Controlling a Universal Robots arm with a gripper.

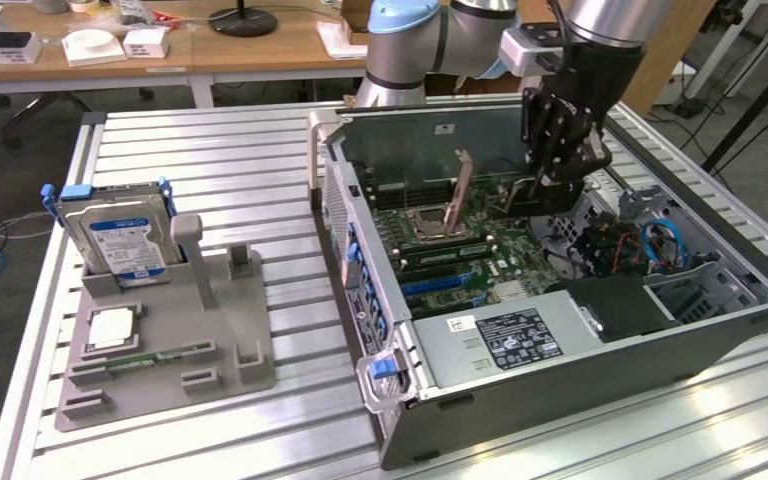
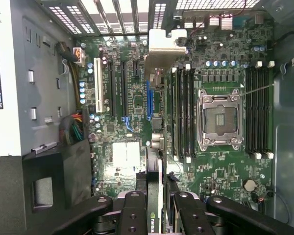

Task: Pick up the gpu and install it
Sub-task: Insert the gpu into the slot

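Note:
My gripper (image 1: 554,178) hangs inside the open computer case (image 1: 398,300), above the motherboard (image 1: 458,250). It is shut on the gpu (image 1: 542,198), a thin dark card held on edge below the fingers. In the wrist view the gpu (image 2: 159,147) appears edge-on, running from between the black fingers (image 2: 132,215) to its pale metal end bracket (image 2: 162,45) near the case's rear slots. The card sits just beside the blue expansion slot (image 2: 148,100); I cannot tell whether it touches the board. My gripper (image 2: 159,213) clamps it from both sides.
A silver hard drive with a blue label (image 1: 117,235) stands in a grey holder (image 1: 211,320) at the exterior view's left, with a small green memory stick (image 1: 157,357) in it. Inside the case are the CPU socket (image 2: 219,120), memory slots (image 2: 257,110) and the power supply (image 1: 518,338).

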